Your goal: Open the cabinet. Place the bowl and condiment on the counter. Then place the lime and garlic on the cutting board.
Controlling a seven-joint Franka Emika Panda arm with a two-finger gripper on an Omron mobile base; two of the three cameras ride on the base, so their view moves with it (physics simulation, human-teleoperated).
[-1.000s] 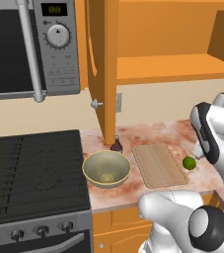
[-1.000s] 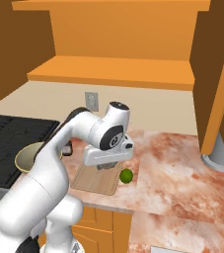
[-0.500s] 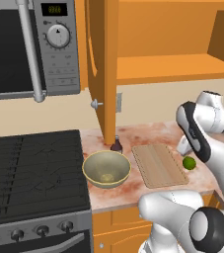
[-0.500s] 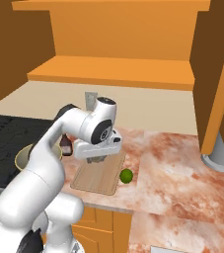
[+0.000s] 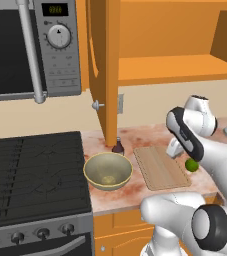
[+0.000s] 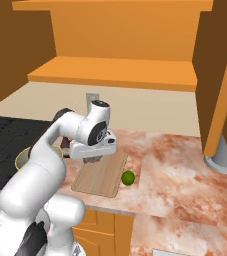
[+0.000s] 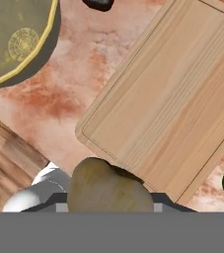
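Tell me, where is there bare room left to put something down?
The board is bare on top. Open counter runs from the lime toward the grey base. It is crowded by the stove, where the bowl and bottle sit under the open door.

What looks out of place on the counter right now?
The lime sits on the counter, just off the cutting board's right edge rather than on it. The bowl and condiment stand upright beside the board. Nothing is spilled or damaged.
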